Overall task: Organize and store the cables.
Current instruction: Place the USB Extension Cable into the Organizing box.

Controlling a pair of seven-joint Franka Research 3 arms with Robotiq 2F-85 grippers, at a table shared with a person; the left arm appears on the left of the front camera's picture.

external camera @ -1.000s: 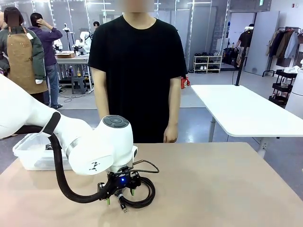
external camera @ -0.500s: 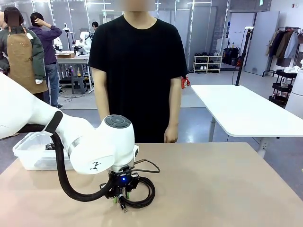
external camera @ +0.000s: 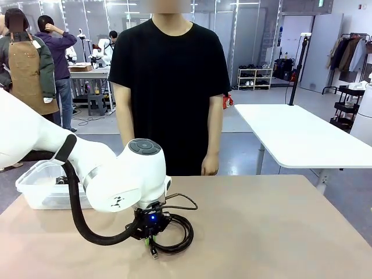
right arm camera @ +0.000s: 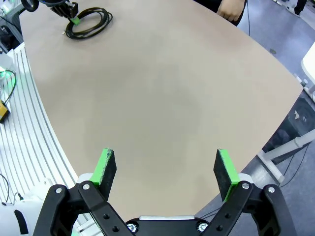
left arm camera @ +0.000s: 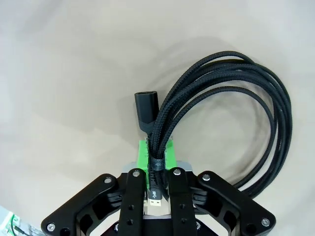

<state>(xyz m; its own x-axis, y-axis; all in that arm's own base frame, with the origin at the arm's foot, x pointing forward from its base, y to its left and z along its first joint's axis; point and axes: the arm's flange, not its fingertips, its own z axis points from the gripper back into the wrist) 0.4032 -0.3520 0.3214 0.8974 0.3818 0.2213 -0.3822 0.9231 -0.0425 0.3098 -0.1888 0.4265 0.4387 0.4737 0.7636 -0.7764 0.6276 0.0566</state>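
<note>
A black braided cable (left arm camera: 231,113) lies coiled on the tan table (external camera: 273,232), and in the front view the cable (external camera: 181,237) sits under the left arm's wrist. My left gripper (left arm camera: 156,160) is shut on the bundled strands of the coil near its tie, green pads pressing from both sides. A black plug end (left arm camera: 146,109) sticks out just past the fingers, and a gold USB plug shows between them. The left gripper (external camera: 150,238) stands low over the table. My right gripper (right arm camera: 166,169) hangs open high above the table with nothing between its fingers.
A clear plastic bin (external camera: 40,186) stands at the table's left back corner, with dark cords inside. A person in a black shirt (external camera: 170,81) stands at the far side, hands down. A second white table (external camera: 302,136) is at the back right.
The left gripper's fingers have closed onto the coiled cable over the last second. The arm has shifted slightly; the coil stays in place on the table.
</note>
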